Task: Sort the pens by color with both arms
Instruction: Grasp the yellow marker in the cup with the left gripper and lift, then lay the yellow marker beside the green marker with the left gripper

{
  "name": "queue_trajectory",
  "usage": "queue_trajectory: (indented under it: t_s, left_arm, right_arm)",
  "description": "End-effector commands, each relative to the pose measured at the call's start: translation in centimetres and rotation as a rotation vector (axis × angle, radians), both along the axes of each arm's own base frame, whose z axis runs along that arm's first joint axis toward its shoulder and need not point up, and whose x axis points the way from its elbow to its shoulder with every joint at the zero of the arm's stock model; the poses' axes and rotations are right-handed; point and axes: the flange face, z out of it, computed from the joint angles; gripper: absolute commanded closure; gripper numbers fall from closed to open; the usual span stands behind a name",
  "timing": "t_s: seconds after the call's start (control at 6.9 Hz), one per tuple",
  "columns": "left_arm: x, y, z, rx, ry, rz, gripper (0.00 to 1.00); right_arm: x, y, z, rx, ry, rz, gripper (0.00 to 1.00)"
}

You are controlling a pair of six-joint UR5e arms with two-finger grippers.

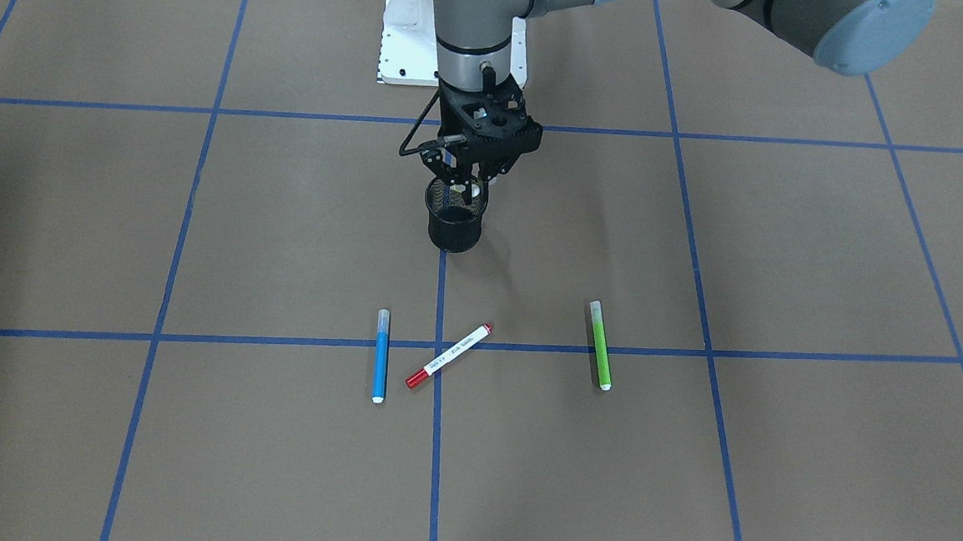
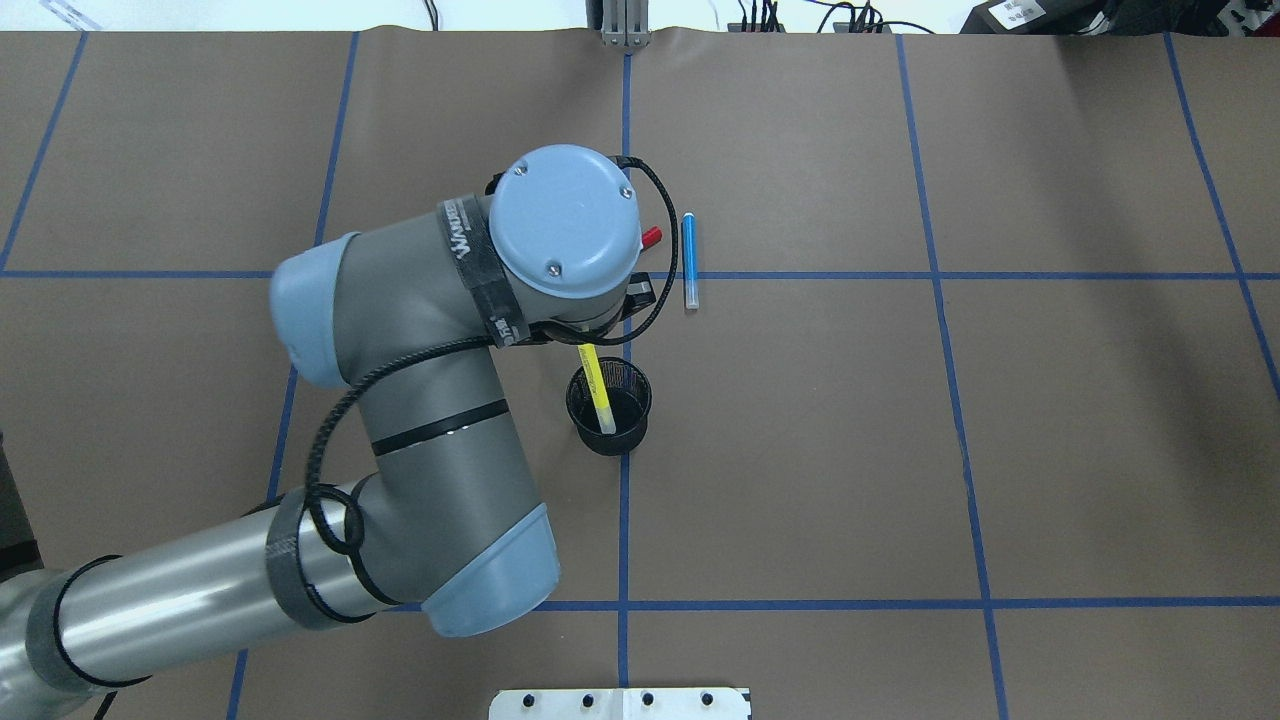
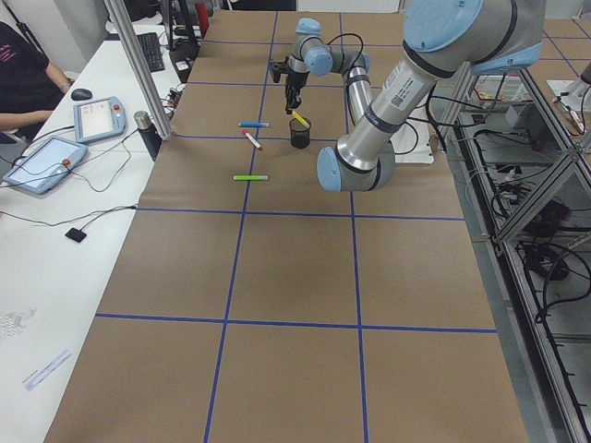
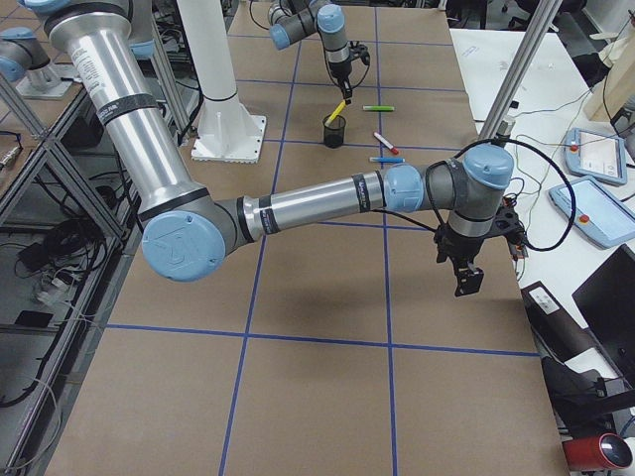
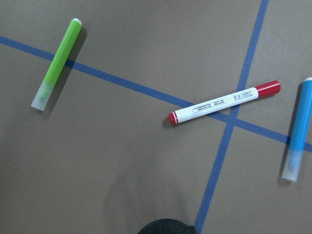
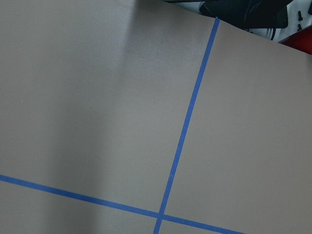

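My left gripper (image 1: 465,184) hangs just over a black mesh cup (image 1: 455,219) with its jaws a little apart. A yellow pen (image 2: 598,388) leans in the cup (image 2: 608,405), its top end under my wrist. Beyond the cup lie a blue pen (image 1: 381,355), a red-capped white marker (image 1: 449,356) and a green pen (image 1: 601,345); they also show in the left wrist view as green (image 5: 57,62), red (image 5: 224,103) and blue (image 5: 296,129). My right gripper (image 4: 466,281) hovers over bare paper far off to the right; it is wide open.
Brown paper with a blue tape grid covers the table. The white base block (image 1: 404,40) stands at the robot's side. A white side table with tablets (image 3: 46,161) and a seated person runs along the far edge.
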Motion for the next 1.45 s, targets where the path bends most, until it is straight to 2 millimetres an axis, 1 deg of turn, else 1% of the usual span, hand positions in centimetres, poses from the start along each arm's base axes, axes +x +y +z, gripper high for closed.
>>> queue_trajectory:
  t_s: [0.0,0.15,0.29,0.44,0.58,0.73,0.87,1.02,1.16,1.31]
  left_arm:
    - [-5.9,-2.0,-1.5,0.005,0.027,0.016,0.82]
    - [-9.4,-4.6,-1.8,0.010,0.040,0.029,0.82]
    - [-13.5,-7.5,-1.5,0.017,0.038,0.059,0.82]
    - [-17.5,-10.9,0.3,0.023,0.016,0.113,0.82]
    - [-20.1,-14.8,3.6,0.014,-0.004,0.198,0.82]
    - [-20.7,-18.3,6.6,0.008,-0.049,0.252,0.82]
    - [-20.8,-21.1,9.2,0.001,-0.080,0.315,0.82]
    - [-20.1,-24.2,11.5,-0.007,-0.098,0.374,0.82]
    - [-18.9,-27.1,14.3,-0.008,-0.107,0.396,0.82]
    - [-17.5,-29.5,16.3,-0.013,-0.120,0.425,0.82]
  right_arm:
    - [0.0,0.0,0.0,-0.001,-0.002,0.000,0.01]
    - [0.0,0.0,-0.1,0.000,-0.002,0.000,0.01]
    - [0.0,0.1,0.0,-0.001,-0.002,0.000,0.01]
    - [0.0,0.1,0.1,-0.003,-0.002,0.000,0.01]
    - [0.0,0.1,0.1,-0.003,-0.002,0.000,0.01]
    - [0.0,0.2,0.3,-0.004,-0.003,0.000,0.01]
    - [-0.1,0.2,0.4,-0.006,-0.005,0.000,0.01]
    - [-0.1,0.3,0.4,-0.005,-0.009,-0.002,0.01]
    - [-0.1,0.3,0.4,-0.005,-0.011,-0.002,0.01]
    - [-0.1,0.3,0.3,-0.004,-0.012,-0.002,0.01]
